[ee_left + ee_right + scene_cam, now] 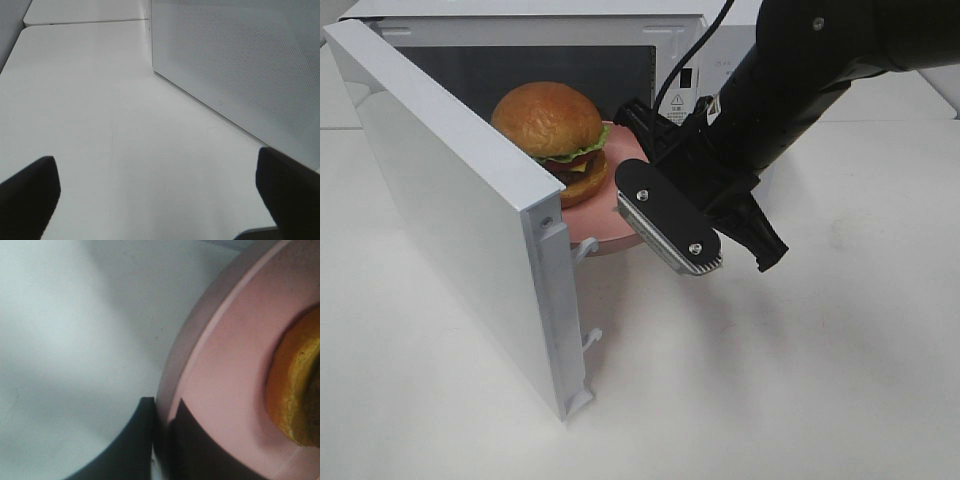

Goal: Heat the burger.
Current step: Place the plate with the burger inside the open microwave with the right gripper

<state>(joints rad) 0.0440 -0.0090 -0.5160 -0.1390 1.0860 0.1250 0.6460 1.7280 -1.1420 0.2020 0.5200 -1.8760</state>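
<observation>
1. The burger (552, 135) sits on a pink plate (592, 216) in the mouth of the microwave (520, 28), which stands toward the far edge of the desk (770, 380). The door (450, 200) swings wide toward the near left. I cannot tell whether the plate rests fully on the oven floor.
2. The right jaws are clenched on the plate rim (172, 365), on the side away from the door. The wrist view shows one dark finger (135, 435) under the rim and the other on top. The burger's bun edge (295, 385) lies well inside the rim, clear of the grip.
3. The left jaws are released and hold nothing. Their fingers (27, 192) hang over bare desk beside a white perforated panel (240, 65) of the microwave. I cannot tell which panel it is.
4. Handling, as I judge it: the bun looks glossy and soft, and the stack is tall and loose. Squeezing it would dent or topple it, so I would leave the grip on the plate.
5. The plate looks stiff and smooth. A thin rim pinch could slip or let it tilt, so I would keep it level and slide it in slowly.
6. The door is not yet shut, and that looks like work for the left side.
</observation>
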